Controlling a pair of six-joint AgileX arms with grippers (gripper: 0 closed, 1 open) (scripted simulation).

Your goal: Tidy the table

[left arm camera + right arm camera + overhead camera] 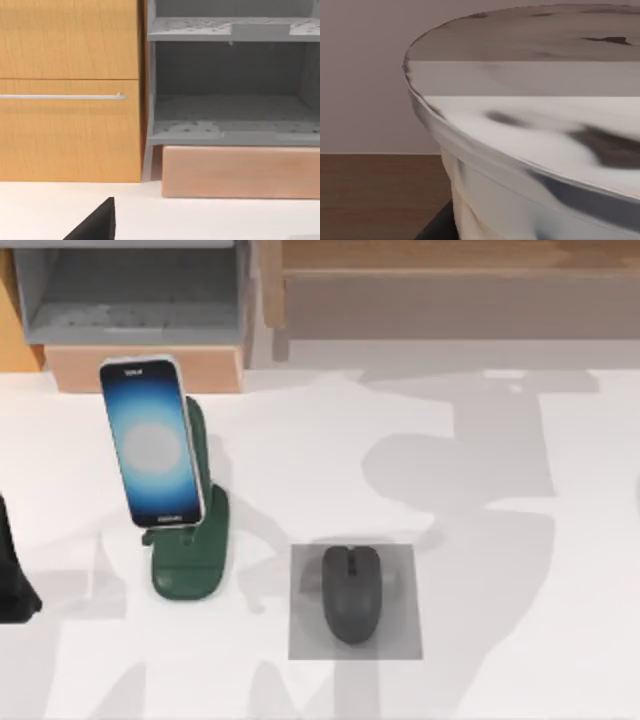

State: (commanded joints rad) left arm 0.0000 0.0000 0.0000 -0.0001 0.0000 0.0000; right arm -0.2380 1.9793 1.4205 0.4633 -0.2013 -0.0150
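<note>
Black left gripper sits at the left edge of the white counter; its opening I cannot tell. Near it the phone leans on a green stand; approach slowly, without tipping it.

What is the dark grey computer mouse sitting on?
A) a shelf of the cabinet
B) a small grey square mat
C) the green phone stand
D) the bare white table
B: in the top view the mouse lies within the grey square mat, beside the green phone stand.
</note>
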